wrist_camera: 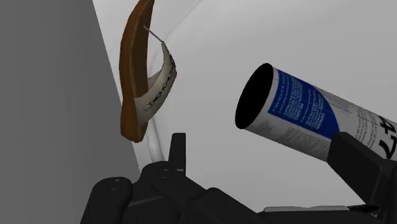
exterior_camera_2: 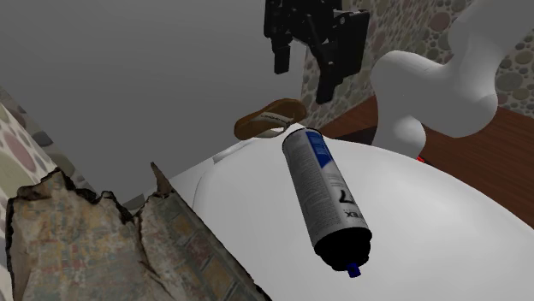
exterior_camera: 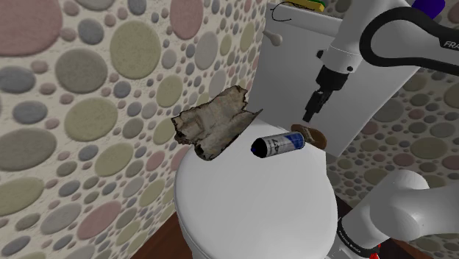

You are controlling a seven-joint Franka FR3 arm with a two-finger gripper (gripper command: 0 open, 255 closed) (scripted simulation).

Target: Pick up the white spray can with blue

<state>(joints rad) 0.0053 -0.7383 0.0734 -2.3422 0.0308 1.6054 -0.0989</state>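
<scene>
Spray can (exterior_camera: 278, 145) sideways on toilet lid (exterior_camera: 250, 213) | gripper (exterior_camera: 312, 112) open, empty, above | probably centre over mid-body, pinch across width

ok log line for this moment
blue-labelled spray can: on its side on toilet lid | gripper: open, above the lid by the can's blue end, no contact | held: nothing

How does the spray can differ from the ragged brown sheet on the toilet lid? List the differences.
Shape: the spray can is a smooth cylinder; the ragged brown sheet is crumpled with torn edges. Colour: the can is white with a blue band; the sheet is mottled brown and grey. Both lie on the white toilet lid.
</scene>
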